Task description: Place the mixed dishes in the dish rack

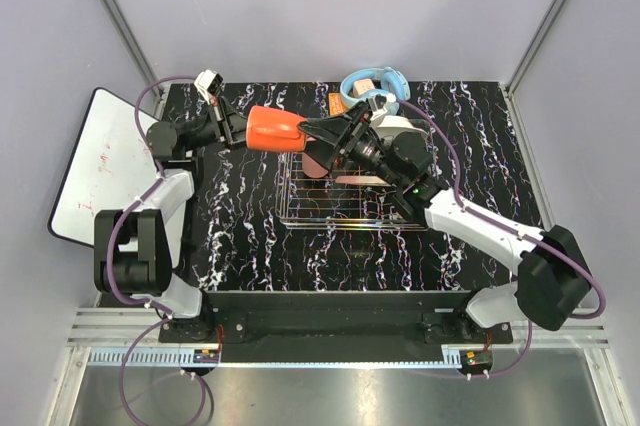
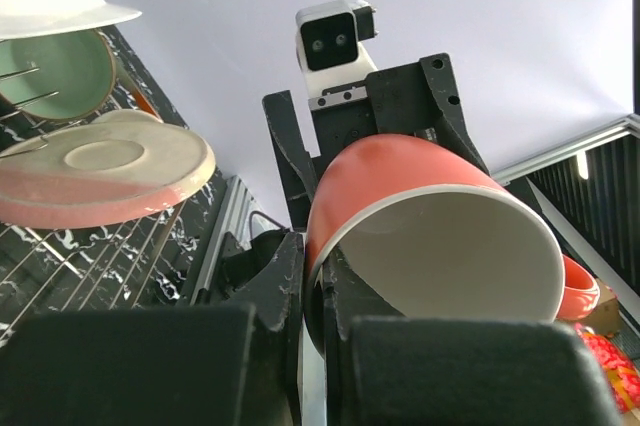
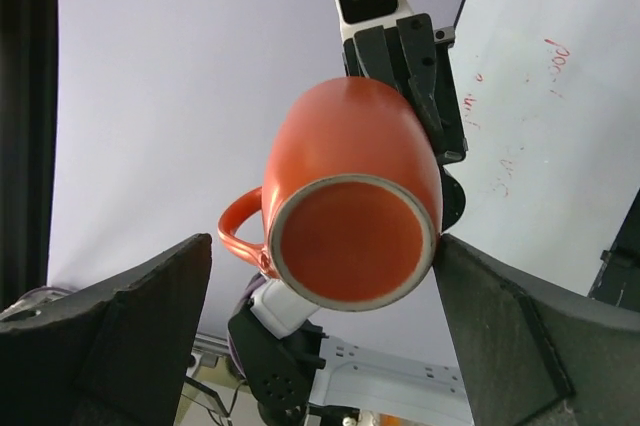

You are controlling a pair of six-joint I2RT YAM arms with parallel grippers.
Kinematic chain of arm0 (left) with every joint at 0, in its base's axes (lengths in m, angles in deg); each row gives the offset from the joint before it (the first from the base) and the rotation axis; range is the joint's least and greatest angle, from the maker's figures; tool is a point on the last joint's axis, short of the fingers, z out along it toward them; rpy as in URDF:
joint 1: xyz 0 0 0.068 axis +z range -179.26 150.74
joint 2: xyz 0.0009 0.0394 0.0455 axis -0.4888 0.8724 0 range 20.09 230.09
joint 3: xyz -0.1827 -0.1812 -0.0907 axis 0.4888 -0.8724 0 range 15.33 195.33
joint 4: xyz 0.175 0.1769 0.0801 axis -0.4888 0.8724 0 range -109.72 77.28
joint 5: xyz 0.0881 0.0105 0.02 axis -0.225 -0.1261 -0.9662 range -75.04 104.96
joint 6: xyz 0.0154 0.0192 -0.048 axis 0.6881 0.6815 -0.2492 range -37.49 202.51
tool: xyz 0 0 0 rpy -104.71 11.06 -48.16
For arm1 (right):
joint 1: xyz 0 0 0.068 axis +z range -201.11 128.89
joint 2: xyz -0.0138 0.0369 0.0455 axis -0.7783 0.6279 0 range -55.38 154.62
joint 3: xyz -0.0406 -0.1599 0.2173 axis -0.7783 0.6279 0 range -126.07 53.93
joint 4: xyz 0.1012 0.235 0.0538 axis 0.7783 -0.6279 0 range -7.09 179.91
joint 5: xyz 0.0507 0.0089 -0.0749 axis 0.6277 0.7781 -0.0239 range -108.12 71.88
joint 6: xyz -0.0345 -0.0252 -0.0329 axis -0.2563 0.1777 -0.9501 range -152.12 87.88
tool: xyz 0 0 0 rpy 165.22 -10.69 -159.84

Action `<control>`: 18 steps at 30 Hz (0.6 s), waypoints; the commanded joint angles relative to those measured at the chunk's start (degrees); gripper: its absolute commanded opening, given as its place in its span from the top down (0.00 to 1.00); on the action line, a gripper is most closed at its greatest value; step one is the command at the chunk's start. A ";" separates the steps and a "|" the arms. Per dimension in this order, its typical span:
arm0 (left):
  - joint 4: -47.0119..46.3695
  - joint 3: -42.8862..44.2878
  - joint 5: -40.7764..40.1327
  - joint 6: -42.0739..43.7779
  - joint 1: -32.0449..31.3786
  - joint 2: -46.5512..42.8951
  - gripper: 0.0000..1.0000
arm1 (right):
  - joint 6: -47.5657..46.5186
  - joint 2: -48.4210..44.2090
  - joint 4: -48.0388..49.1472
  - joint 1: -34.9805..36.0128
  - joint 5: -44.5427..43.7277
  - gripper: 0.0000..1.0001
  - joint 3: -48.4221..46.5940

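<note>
An orange mug point(image 1: 275, 129) with a cream inside hangs sideways in the air, left of the dish rack point(image 1: 330, 218). My left gripper point(image 1: 238, 131) is shut on its rim, one finger inside and one outside point(image 2: 318, 286). My right gripper point(image 1: 318, 136) is open, and the mug's base point(image 3: 350, 236) lies between its fingers point(image 3: 150, 316). One fingertip is at the mug's side; the other stands right beside the handle. A pink-and-cream plate point(image 2: 100, 171), a pale green bowl point(image 2: 55, 71) and a white dish point(image 2: 60, 6) stand in the rack.
Light blue headphones point(image 1: 375, 86) lie behind the rack at the far edge. A white board with red marks point(image 1: 95, 161) lies off the table's left side. Another orange dish point(image 2: 580, 291) shows low beside the mug in the left wrist view.
</note>
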 commanded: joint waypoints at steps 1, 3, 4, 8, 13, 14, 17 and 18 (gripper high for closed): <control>-24.08 0.73 -0.63 0.03 -0.36 -3.46 1.00 | 4.98 1.02 9.16 -0.63 1.08 0.00 -0.50; -24.08 1.17 -0.37 0.03 -1.40 -3.55 1.00 | 5.60 2.08 9.33 -0.71 1.87 0.00 -1.29; -24.08 1.43 -0.28 0.21 -1.59 -3.46 1.00 | 5.78 3.04 9.33 -0.63 2.66 0.00 -2.08; -24.08 1.78 0.59 0.56 -1.94 -3.63 1.00 | 6.39 4.54 9.33 -0.71 3.28 0.00 -3.14; -24.08 1.17 1.65 1.70 -2.73 -4.16 1.00 | 6.04 5.86 8.63 -0.63 4.42 0.00 -5.60; -24.08 0.99 1.65 1.88 -2.73 -4.08 1.00 | 5.69 6.04 8.46 -0.63 4.69 0.00 -6.04; -24.08 0.90 1.83 2.23 -2.73 -3.90 1.00 | 5.17 6.21 7.05 -0.63 5.48 0.01 -7.09; -23.99 0.90 1.83 2.32 -2.73 -3.81 1.00 | 5.16 6.39 7.05 -0.63 6.35 0.05 -7.36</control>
